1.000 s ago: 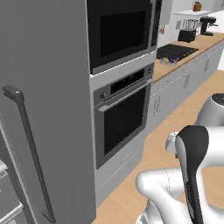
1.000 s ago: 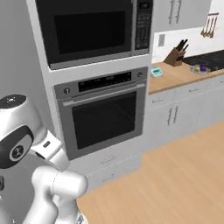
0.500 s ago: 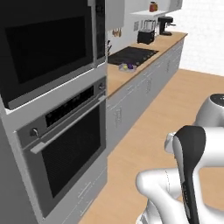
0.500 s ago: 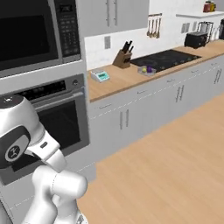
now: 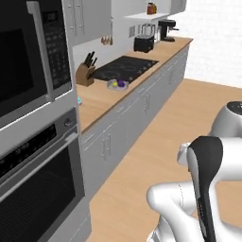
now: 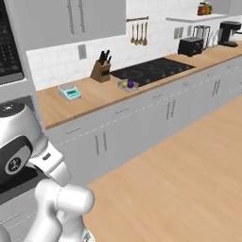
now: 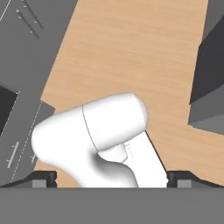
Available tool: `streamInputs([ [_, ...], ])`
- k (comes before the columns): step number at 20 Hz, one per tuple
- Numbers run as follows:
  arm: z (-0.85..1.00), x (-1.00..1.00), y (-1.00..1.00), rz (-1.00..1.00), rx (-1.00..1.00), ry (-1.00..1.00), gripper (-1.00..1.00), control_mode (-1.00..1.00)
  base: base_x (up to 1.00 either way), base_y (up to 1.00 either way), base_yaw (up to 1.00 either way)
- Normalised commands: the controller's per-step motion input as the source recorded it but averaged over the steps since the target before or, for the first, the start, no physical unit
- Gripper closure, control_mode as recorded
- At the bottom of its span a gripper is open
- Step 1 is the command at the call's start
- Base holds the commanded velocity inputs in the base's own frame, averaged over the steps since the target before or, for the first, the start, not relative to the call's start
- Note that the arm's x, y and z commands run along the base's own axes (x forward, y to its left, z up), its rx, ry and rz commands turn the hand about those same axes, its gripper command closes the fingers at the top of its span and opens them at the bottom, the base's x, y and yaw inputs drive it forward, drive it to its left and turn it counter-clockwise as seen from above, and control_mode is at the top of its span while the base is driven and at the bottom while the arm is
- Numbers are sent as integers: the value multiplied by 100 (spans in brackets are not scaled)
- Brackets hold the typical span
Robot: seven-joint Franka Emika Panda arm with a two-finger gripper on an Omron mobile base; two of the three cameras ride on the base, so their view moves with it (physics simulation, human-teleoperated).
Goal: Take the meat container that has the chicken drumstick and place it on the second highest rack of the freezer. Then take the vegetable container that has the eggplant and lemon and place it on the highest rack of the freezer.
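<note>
While the hand camera looks down at the wooden floor [image 7: 131, 48], we see the gripper [image 7: 112, 179] with its two dark fingertips [image 7: 43, 178] set far apart at the frame's lower corners, jaws fully wide and holding nothing. We note the vegetable container [image 6: 128, 85] with the eggplant [image 6: 131, 83] and lemon [image 6: 125, 85] on the wooden counter [image 6: 94, 97], just in front of the black cooktop [image 6: 151, 70] and near the knife block [image 6: 100, 71]; in the left base view the same container [image 5: 117, 84] sits right of the wall oven [image 5: 38, 179].

The base has turned away from the freezer, so both base views now show the counter [image 6: 94, 97] and cooktop [image 6: 153, 70].
</note>
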Motion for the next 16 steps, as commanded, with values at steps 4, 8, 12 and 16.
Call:
streamInputs([
  [4,0,0,0,0,0,0,-100,100,100,-4,17],
  [8,0,0,0,0,0,0,-100,100,100,-4,44],
  [12,0,0,0,0,0,0,-100,100,100,-22,52],
  [16,0,0,0,0,0,0,-100,100,100,-34,48],
])
